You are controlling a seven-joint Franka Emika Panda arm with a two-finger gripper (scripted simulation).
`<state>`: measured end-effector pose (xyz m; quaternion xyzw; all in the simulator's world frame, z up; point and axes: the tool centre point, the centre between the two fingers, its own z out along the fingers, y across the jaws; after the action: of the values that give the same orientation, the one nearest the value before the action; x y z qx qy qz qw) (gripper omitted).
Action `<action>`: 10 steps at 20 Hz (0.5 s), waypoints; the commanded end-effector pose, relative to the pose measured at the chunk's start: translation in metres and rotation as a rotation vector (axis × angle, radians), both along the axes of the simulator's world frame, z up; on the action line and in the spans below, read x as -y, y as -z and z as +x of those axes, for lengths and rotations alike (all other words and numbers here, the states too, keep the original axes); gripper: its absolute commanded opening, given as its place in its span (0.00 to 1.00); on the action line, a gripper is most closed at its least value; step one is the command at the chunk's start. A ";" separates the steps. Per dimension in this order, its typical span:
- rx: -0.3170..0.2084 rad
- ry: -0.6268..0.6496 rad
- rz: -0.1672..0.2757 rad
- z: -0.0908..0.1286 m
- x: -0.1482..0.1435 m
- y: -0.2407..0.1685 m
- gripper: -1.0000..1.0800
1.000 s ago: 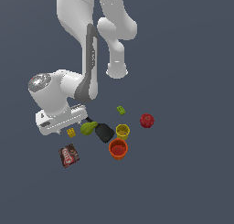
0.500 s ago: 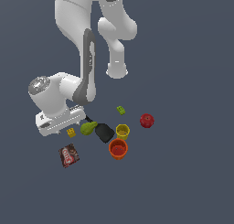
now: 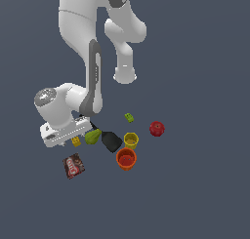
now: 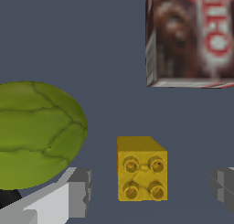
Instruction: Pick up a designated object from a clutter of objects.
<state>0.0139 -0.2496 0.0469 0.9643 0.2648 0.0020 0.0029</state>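
Gripper fingers stand apart in the wrist view, one grey fingertip on each side of the yellow brick, with clear gaps between the brick and both of them; the jaws are wide open and hold nothing. That view shows the brick's four studs on its upper face, which the exterior view is too coarse to show. Close beside the brick sits the green pear, and further off lies the brown-red packet with red and white print, only partly in frame.

From the exterior view the fingers themselves are hidden under the white hand of the arm, and the yellow brick shows only as a small yellow spot just at the hand's lower edge, on the dark table. The pear lies just beside it toward the exterior view's right, then the black spatula, touching or nearly touching the pear. The yellow cup and orange cup stand close together beyond the spatula. A green brick and a red apple lie further out, apart from the rest. The packet lies alone, below the brick in this view. No table edge appears in either view.
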 end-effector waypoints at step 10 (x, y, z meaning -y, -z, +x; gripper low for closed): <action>-0.005 -0.007 0.005 0.000 -0.004 0.025 0.00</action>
<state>0.0224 -0.2468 0.0369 0.9629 0.2694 0.0100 0.0066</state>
